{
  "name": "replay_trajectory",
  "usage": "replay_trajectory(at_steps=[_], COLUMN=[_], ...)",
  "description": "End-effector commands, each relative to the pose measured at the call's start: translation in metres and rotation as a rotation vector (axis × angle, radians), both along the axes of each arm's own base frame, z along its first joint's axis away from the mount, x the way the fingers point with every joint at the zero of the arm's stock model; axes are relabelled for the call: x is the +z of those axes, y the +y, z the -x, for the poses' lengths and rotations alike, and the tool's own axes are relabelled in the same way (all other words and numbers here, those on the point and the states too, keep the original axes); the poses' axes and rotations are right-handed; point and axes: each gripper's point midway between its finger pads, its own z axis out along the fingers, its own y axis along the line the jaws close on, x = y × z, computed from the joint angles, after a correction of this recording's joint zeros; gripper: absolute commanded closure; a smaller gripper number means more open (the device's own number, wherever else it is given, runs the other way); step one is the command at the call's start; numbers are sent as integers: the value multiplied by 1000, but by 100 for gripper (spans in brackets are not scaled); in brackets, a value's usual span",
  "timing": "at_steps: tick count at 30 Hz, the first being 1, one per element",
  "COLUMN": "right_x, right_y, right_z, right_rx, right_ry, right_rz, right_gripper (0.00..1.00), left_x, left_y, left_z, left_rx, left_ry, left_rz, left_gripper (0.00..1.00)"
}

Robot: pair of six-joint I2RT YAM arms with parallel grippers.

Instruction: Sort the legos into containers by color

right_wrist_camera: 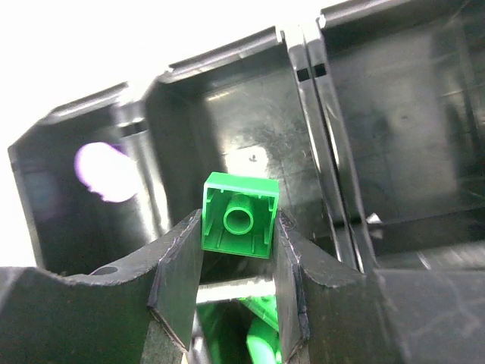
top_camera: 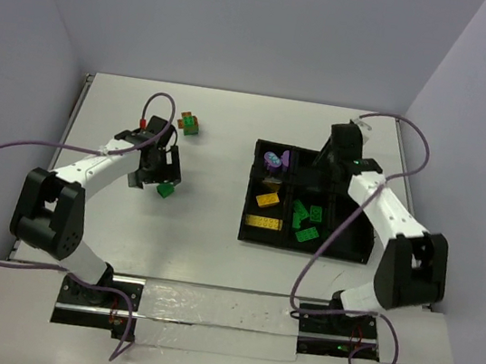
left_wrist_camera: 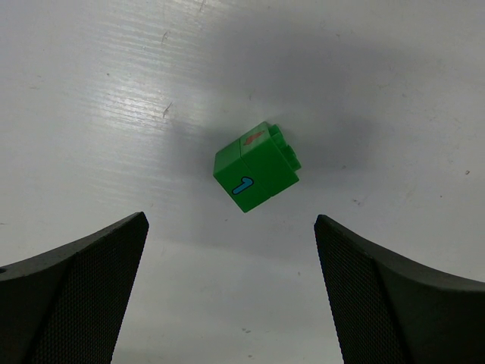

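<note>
- Top external view: white table (top_camera: 230, 144), two arms based at 6 o'clock; black tray (top_camera: 342, 252) of containers lies toward 3 o'clock.
- Tray holds purple bricks (top_camera: 275, 160) at its 10 o'clock, yellow bricks (top_camera: 268, 199) at its 8–9 o'clock, and sorted green bricks (top_camera: 309, 219) near its ctr.
- Right claw (right_wrist_camera: 236, 235): partly closed, pinching the held green brick (right_wrist_camera: 239, 199) by two sides, hollow underside facing the wrist cam. It hangs above the tray's 12 o'clock part; can't tell which container is below.
- Left claw (left_wrist_camera: 229, 220): spread wide, gripping nothing, hovering over the loose green brick (left_wrist_camera: 256, 167), which rests on the table at 9 o'clock and bears a blue "1".
- Also loose: orange-green cluster (top_camera: 189, 124) on the table at 11 o'clock, apart from both claws.
- Step, as I judge it: right arm at drop-off, left arm approaching a pick.
- Next, prob.: right claw lines up over the green container, toward 6 o'clock of where it hangs, then releases. Left claw descends so its fingers (left_wrist_camera: 76, 296) straddle the brick; it sits skewed vs. the jaws, so a wrist twist may help.
</note>
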Motion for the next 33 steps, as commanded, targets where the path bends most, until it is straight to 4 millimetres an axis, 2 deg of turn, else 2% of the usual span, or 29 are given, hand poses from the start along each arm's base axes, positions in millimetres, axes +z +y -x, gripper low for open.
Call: replay_trajectory(at_steps=[1, 3, 6, 8, 12, 16, 17, 21, 23, 28, 33], right_x=[18, 22, 0, -3, -27, -37, -39, -38, -36, -19, -15], right_y=[-9, -9, -6, -3, 7, 11, 12, 13, 13, 13, 14], right_z=[28, 43, 77, 91, 115, 119, 119, 113, 110, 100, 99], right_rx=[9, 15, 33, 30, 58, 69, 71, 82, 86, 91, 92], right_ry=[-40, -44, 14, 23, 87, 113, 117, 118, 117, 82, 73], right_rz=[14, 0, -29, -47, -75, -66, -62, -49, -38, -28, -32], right_gripper=[89, 89, 89, 88, 86, 79, 74, 43, 35, 33, 32], left_x=[8, 5, 2, -1, -7, -17, -19, -28, -32, -32, -37], left_y=[-4, -4, -5, -6, -9, -11, -10, -7, -9, -23, -43], left_z=[-17, -18, -20, -22, -26, -27, -27, -24, -25, -32, -33], left_rx=[-17, -17, -20, -23, -31, -41, -43, -50, -57, -101, -169], left_ry=[-50, -46, -44, -37, -30, -13, -8, 19, 25, 2, 4], left_rz=[-11, -12, -17, -18, -23, -27, -33, -74, -73, -48, -70], left_gripper=[1, 1, 1, 1, 1, 1, 1, 1, 1, 2, 2])
